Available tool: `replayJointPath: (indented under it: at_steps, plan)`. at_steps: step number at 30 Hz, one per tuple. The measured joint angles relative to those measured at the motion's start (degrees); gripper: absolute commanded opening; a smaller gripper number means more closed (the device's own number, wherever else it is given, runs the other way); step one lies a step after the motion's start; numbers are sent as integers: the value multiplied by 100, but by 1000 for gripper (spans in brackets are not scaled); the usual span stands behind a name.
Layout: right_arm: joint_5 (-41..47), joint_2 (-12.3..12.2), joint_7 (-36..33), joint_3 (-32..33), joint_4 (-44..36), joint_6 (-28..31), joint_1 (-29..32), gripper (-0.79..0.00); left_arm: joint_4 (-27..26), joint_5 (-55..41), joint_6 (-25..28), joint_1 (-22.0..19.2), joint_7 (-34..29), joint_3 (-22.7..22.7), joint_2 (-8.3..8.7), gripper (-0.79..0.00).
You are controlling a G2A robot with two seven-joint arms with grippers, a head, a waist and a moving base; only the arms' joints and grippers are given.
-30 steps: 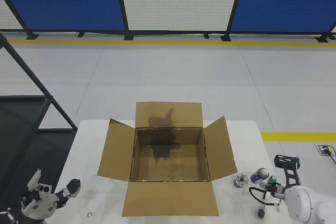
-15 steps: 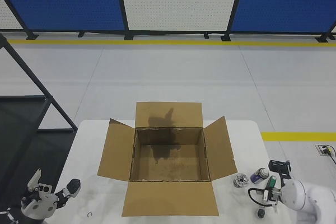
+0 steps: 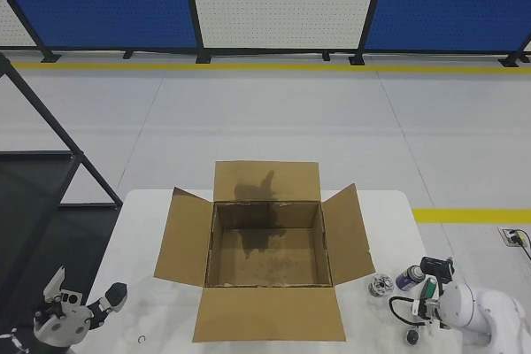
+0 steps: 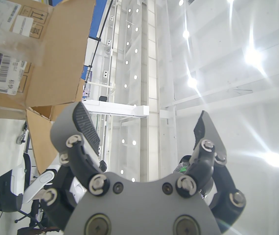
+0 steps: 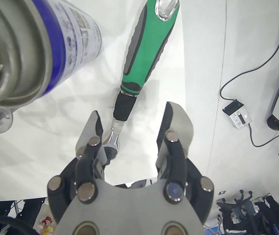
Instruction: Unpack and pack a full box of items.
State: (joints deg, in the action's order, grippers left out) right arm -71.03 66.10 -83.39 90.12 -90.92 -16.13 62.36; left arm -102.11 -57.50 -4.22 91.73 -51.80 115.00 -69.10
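The right pincer (image 5: 132, 111), spread, hangs over the green-handled ratchet (image 5: 149, 42) beside the blue can (image 5: 56, 37), right of the empty box (image 3: 270, 314), likely to repack it; the left pincer (image 4: 141, 112) rests spread.

The open box (image 3: 265, 243) is sitting at the middle of the table (image 3: 137, 265). Right of it, a can (image 3: 411, 276) is standing between a small metal part (image 3: 380, 285) and a ratchet (image 5: 149, 45), which is lying flat.

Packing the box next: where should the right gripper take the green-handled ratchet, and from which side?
Take the ratchet by its thick green handle, mid-length, coming straight down with the right gripper spanning its width. It lies flat on the table, and the blue can stands close beside it, so a sideways approach looks crowded.
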Motion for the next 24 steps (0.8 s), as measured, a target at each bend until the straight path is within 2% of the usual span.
replayJointPath:
  at_steps: [18,24]
  plan:
    - [79,34,127,-235,576,-142,-316,-419,0,0,0,0,0,0,0,0]
    - [121,18,178,-119,401,-179,-239,-409,0,0,0,0,0,0,0,0]
